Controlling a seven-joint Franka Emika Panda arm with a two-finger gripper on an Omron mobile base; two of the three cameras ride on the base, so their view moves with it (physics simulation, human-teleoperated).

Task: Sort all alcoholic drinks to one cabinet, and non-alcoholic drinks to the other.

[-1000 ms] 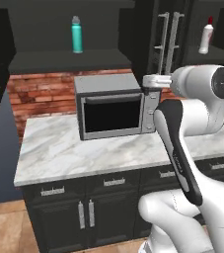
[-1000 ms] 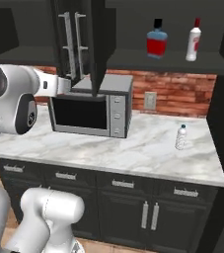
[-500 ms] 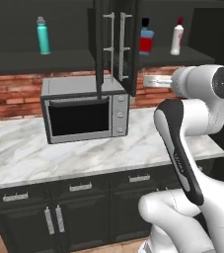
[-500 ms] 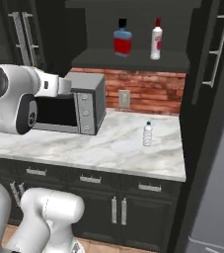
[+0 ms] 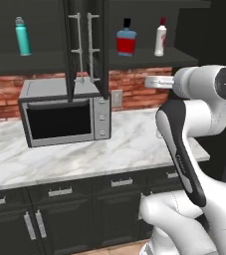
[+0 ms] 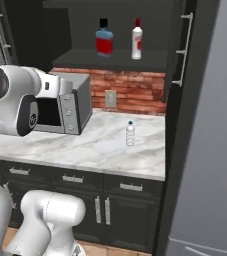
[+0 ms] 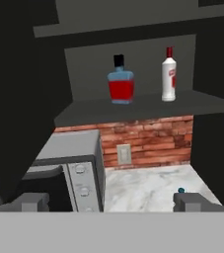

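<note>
Left base view: we see the teal bottle (image 5: pixel 21 36) on the left cabinet shelf (image 5: pixel 25 59), blue bottle (image 5: pixel 126 40) and white bottle (image 5: pixel 160 37) on the right cabinet shelf (image 5: pixel 149 57). Right base view adds the water bottle (image 6: pixel 130 133) near the counter's (image 6: pixel 85 147) right edge. Hand view: gripper (image 7: pixel 111 201) wide open, empty. The base has driven right since earlier frames.

Grey microwave (image 5: pixel 64 117) sits on the white marble worktop (image 5: pixel 129 149), back against the red brick wall (image 6: pixel 135 92), wall outlet (image 6: pixel 110 98) just beside it.
</note>
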